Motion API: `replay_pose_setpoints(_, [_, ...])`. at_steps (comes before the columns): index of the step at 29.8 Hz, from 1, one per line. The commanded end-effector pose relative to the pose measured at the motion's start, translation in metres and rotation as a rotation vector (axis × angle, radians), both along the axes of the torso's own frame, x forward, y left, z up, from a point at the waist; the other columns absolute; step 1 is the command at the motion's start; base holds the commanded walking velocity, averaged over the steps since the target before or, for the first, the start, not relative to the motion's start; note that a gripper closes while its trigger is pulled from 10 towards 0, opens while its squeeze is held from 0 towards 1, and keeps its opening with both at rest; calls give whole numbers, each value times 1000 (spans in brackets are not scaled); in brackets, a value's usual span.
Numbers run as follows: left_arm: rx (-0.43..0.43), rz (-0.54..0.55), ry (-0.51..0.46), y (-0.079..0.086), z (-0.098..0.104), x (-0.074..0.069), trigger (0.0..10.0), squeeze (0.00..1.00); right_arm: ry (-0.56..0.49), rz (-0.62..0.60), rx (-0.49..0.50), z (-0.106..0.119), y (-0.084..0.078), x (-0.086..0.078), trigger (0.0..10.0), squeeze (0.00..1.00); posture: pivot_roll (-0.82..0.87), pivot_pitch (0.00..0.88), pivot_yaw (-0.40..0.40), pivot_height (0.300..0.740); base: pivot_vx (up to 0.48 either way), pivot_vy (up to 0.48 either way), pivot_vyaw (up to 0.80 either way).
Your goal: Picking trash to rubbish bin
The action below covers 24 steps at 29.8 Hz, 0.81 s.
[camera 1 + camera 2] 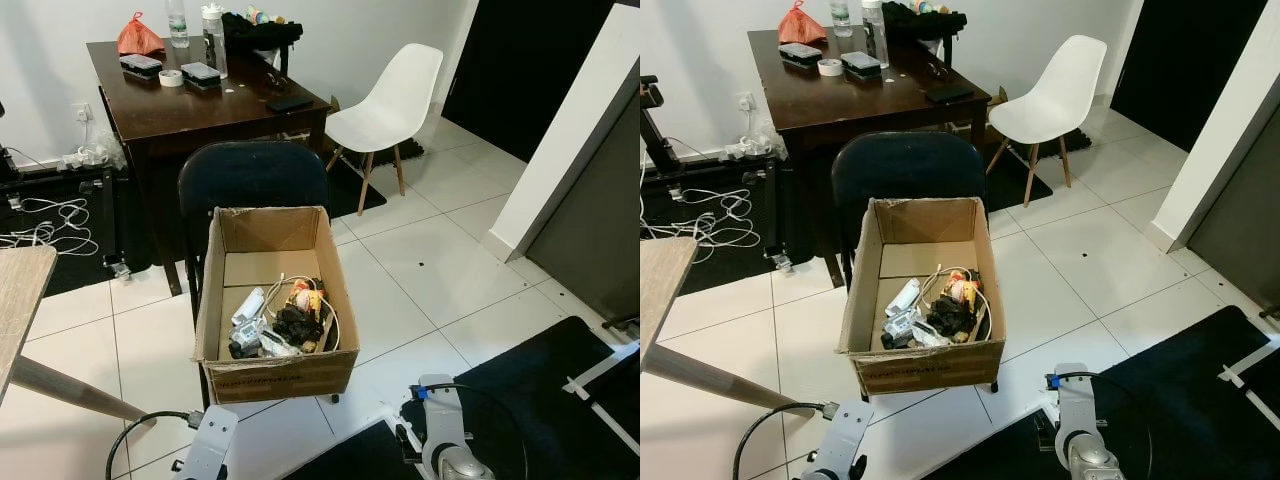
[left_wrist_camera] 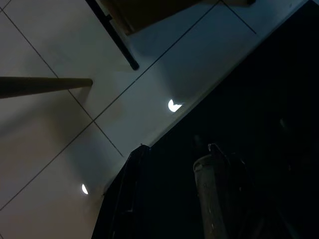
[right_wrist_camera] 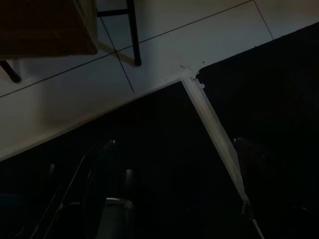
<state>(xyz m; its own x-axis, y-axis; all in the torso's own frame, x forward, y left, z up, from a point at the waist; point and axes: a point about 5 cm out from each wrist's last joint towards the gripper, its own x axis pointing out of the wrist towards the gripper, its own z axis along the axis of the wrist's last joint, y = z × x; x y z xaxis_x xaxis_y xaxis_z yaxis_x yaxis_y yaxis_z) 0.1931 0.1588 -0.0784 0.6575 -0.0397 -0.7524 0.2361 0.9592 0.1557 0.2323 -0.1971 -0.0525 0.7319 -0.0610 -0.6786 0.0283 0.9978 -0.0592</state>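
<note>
Left eye view: open cardboard box (image 1: 275, 305) on the seat of a black chair (image 1: 253, 177), at the middle of the scene; trash (image 1: 285, 320) heaped in the box's near half, a white wire looped among it. Behind the chair, a dark table (image 1: 200, 95) carrying 2 bottles (image 1: 196, 27), a tape roll (image 1: 171, 78), an orange bag (image 1: 139, 37) and dark cases. White chair (image 1: 392, 102) to the right of the table, cables (image 1: 50, 225) on the floor at left, pale tabletop corner (image 1: 20, 295) at the left edge, black mat (image 1: 540, 410) at lower right. Both silver arms low at the bottom edge, left arm (image 1: 208, 445) and right arm (image 1: 445, 440), well short of the box. Right eye view: same layout, box (image 1: 925, 295) and trash (image 1: 940, 305) slightly further right. Left wrist view: very dark; left gripper (image 2: 169, 194) hanging over the mat edge and white tiles, fingers spread, clasping nothing; a wooden leg and a thin black chair leg (image 2: 117, 42) further off. Right wrist view: dark too; right gripper (image 3: 174, 184) above the mat, fingers apart and bare; a white strip (image 3: 212, 129) lying across the mat, box corner and black chair legs beyond.
</note>
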Motion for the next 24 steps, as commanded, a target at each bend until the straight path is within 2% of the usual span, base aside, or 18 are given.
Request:
replay_pose_setpoints(1, [-23,10,-15,-1,1,1,10000,0,5,-29,3,-1,-2,-2,10000,0,67,40,-30,740,0,0,0])
replay_pose_setpoints(3, [-56,9,-96,2,11,15,10000,0,-91,-116,42,11,-9,11,10000,0,69,40,-17,740,0,0,0])
replay_pose_setpoints(5, [-56,9,-96,2,11,15,10000,0,-91,-116,42,11,-9,11,10000,0,69,40,-17,740,0,0,0])
replay_pose_setpoints(8, [-173,3,-292,5,41,45,10000,0,-270,-117,105,37,-10,38,10000,0,61,46,-3,740,0,0,0])
replay_pose_setpoints(14, [-229,-26,-406,0,59,55,10000,0,-365,-86,134,51,-5,48,10000,0,65,51,-8,740,0,0,0])
replay_pose_setpoints(18, [-234,5,-515,-4,76,57,10000,0,-446,-39,103,62,-1,49,10000,0,57,64,-2,740,0,0,0])
replay_pose_setpoints(21, [-236,22,-543,-7,82,61,10000,0,-475,-76,104,67,-7,51,10000,0,58,70,-7,740,0,0,0])
replay_pose_setpoints(24, [-221,-29,-546,-17,85,70,10000,0,-463,-91,108,66,-12,52,10000,0,67,79,0,740,0,0,0])
